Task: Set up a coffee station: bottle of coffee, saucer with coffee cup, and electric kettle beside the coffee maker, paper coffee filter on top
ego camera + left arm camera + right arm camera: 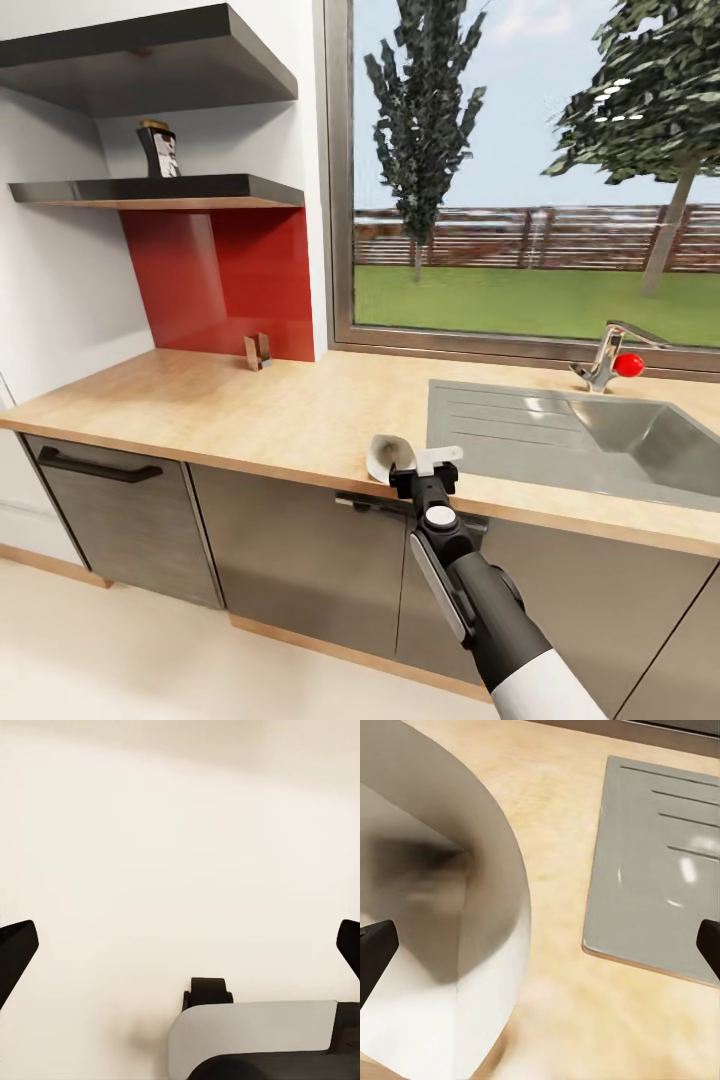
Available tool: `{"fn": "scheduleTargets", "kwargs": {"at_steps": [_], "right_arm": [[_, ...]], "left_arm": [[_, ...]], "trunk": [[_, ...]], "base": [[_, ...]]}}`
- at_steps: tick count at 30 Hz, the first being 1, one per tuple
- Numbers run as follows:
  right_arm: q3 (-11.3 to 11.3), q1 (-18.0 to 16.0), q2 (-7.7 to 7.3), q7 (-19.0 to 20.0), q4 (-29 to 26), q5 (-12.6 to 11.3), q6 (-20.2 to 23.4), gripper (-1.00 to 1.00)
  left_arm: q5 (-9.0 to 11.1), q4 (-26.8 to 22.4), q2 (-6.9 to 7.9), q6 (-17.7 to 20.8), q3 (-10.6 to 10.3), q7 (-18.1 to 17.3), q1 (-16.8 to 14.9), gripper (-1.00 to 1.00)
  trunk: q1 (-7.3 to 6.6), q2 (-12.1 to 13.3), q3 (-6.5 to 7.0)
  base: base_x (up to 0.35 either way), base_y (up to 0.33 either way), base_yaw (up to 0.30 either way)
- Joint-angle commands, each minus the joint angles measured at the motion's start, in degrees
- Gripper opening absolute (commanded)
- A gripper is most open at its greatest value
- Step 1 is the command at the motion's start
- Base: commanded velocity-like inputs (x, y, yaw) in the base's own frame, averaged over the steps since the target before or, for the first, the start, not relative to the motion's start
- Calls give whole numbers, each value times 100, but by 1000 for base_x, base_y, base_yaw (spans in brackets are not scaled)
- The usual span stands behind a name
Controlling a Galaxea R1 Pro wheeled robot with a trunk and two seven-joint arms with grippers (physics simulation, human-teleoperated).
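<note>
A dark bottle of coffee (158, 150) stands on the lower black shelf (200, 190) against the wall at the left. A white cone-shaped paper coffee filter (384, 456) lies on the wooden countertop (230, 410) near its front edge, just left of the sink. My right gripper (417, 464) reaches over that edge and stands open right beside it. In the right wrist view the filter (442, 915) looms large by one fingertip (375, 949), and the right gripper (540, 952) is spread wide. My left gripper (180, 952) is open over a pale plain surface.
A steel sink (600, 440) with a drainboard and a faucet (606, 358) with a red knob take up the right of the counter. A small holder (257, 352) stands by the red backsplash. Grey cabinet fronts and a dishwasher (120, 510) sit below.
</note>
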Motion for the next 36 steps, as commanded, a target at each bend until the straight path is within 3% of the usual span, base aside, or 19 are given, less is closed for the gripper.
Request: {"fn": "scheduleTargets", "kwargs": {"at_steps": [1, 36], "right_arm": [[13, -5, 0, -35, -4, -7, 35, 100], [14, -4, -5, -26, 45, -8, -191, 100]], "left_arm": [[-1, -8, -1, -7, 13, -5, 3, 100], [-1, -8, -1, -6, 20, -5, 3, 100]], "trunk": [[1, -3, -5], [1, -3, -5]], "base": [[70, 17, 0], [47, 18, 0]]}}
